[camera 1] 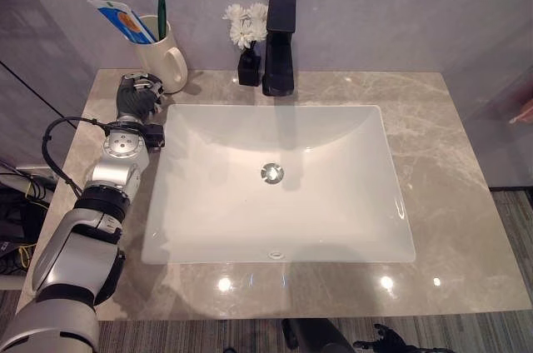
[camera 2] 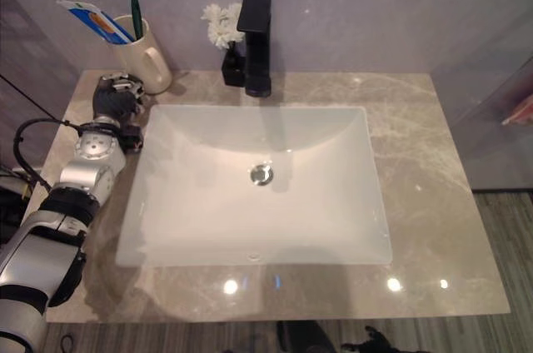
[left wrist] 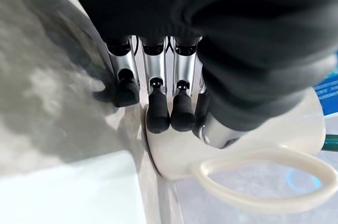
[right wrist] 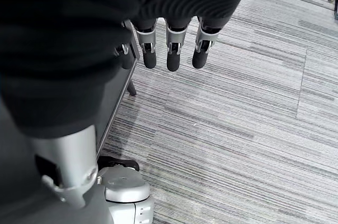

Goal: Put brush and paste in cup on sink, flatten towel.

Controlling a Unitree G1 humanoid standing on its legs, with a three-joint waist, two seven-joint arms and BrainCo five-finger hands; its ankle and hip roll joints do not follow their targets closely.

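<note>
Left wrist view: my left hand [left wrist: 174, 102], fingers loose against the cup [left wrist: 253, 145], should back off gently without tipping it; right hand [right wrist: 169, 49] relaxed, empty.

Bathroom: marble counter [camera 1: 466, 203], white basin [camera 1: 333, 203], black faucet [camera 1: 280, 45].

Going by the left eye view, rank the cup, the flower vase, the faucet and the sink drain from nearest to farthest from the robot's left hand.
From the left hand:
1. Cup, right beside it at the back left corner.
2. Flower vase, along the back edge.
3. Faucet and sink drain: too close to call.
</note>
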